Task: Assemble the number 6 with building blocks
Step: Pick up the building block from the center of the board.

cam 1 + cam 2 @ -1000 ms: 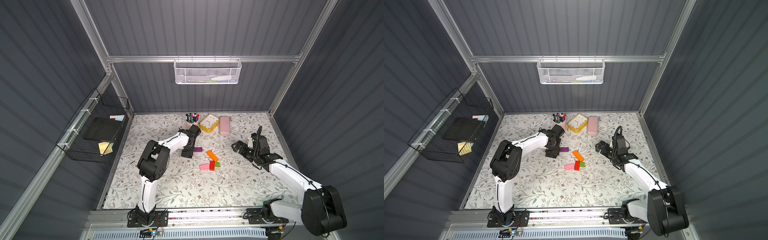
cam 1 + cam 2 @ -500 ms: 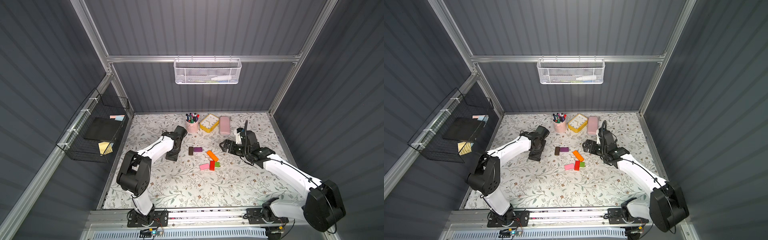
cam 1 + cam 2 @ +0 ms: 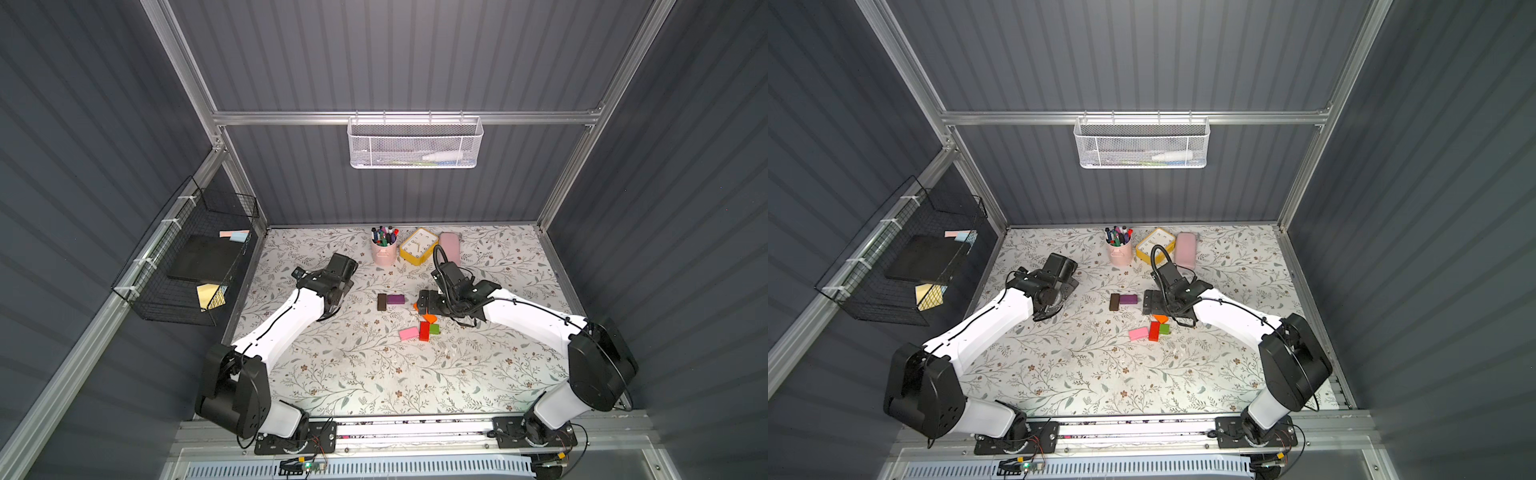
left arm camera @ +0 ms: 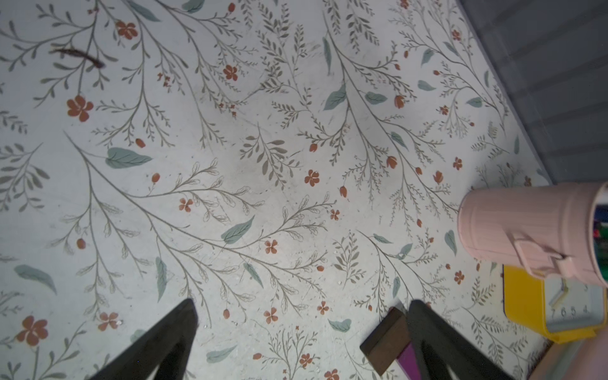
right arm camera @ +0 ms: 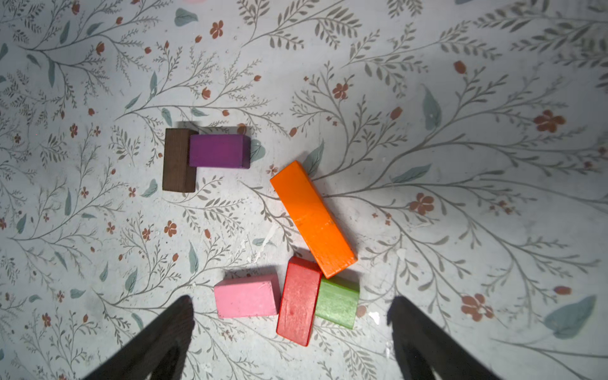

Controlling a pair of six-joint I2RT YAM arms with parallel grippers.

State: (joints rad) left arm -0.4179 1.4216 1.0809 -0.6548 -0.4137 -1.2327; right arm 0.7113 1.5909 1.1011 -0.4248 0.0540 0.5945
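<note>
Top views: brown block point(image 3: 382, 302) and purple block point(image 3: 395, 299) touching, mid-bench point(image 3: 353, 374). Pink block point(image 3: 409, 333), red block point(image 3: 424, 331), green cube point(image 3: 434, 329) clustered nearer robot base. Right arm point(image 3: 519, 316) over orange bar point(image 3: 1160, 318), half hidden. Left arm point(image 3: 291, 316) well apart.

Left wrist: left jaws spread, empty. Brown block point(image 4: 386, 340) corner just beside one finger point(image 4: 441, 348).

Right wrist: right jaws spread, empty, above cluster. Orange bar point(image 5: 312, 218) long axis diagonal to brown block, one end against red block and green cube. Likely next pick: turn wrist square to bar, grip mid-length across narrow sides, avoid nudging red block.
</note>
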